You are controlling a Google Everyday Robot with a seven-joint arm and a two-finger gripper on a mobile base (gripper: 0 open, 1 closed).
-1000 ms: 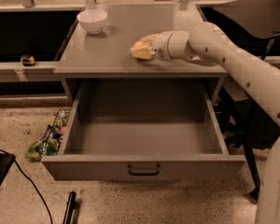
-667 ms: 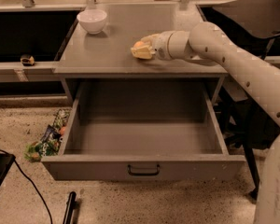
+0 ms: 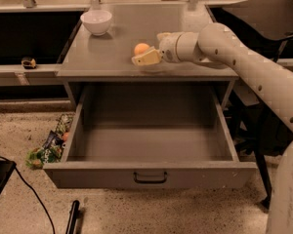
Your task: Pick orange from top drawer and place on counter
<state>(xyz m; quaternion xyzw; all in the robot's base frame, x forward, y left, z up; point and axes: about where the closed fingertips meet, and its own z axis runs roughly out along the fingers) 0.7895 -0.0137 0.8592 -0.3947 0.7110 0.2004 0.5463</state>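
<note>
The orange sits on the grey counter near its front edge, about at the middle. My gripper reaches in from the right, low over the counter, with the orange between its spread cream fingers. The near finger lies just in front of the orange; the far one is mostly hidden behind the gripper's own body. The gripper is open. The top drawer below the counter is pulled fully out, and nothing shows inside it.
A white bowl stands at the counter's back left. Snack packets lie on the speckled floor left of the drawer. A black stick-like object lies in front of the drawer. A dark table stands to the right.
The gripper's fingers have spread apart and the orange, earlier covered by them, now shows on the counter. The arm has hardly moved.
</note>
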